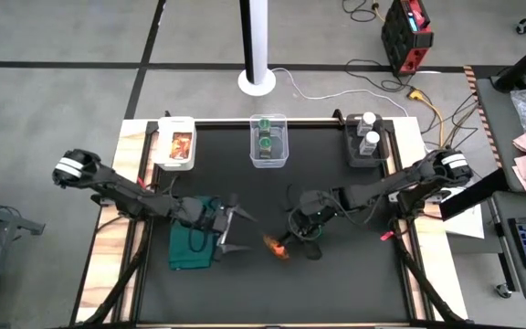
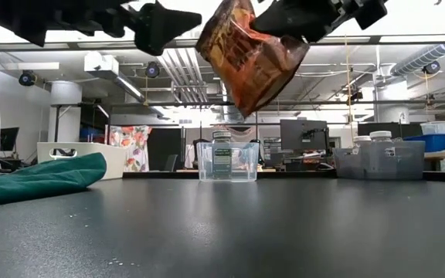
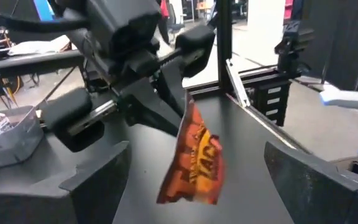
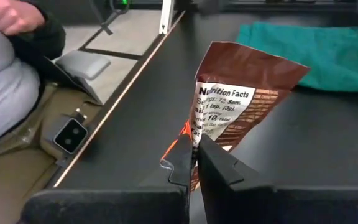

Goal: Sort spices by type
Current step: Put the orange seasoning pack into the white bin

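Note:
An orange-brown spice packet hangs over the middle of the black table, and my right gripper is shut on it. My left gripper stands open just left of the packet, pointing at it without touching; its wrist view shows the packet ahead between its fingers. At the far edge, a white box holds another orange packet. A second box holds green-lidded jars, and a third holds white-lidded jars. My right gripper pinches the packet's upper corner between its two shut fingers, coming from the table's right and slanting a little downward. The packet hangs tilted below the fingers, lifted clear of the table, its printed back facing the wrist camera.
A dark green cloth lies crumpled under my left gripper, near the table's left side. A person sits beyond the table's edge in the right wrist view. Bare black tabletop lies below the packet and toward the near edge.

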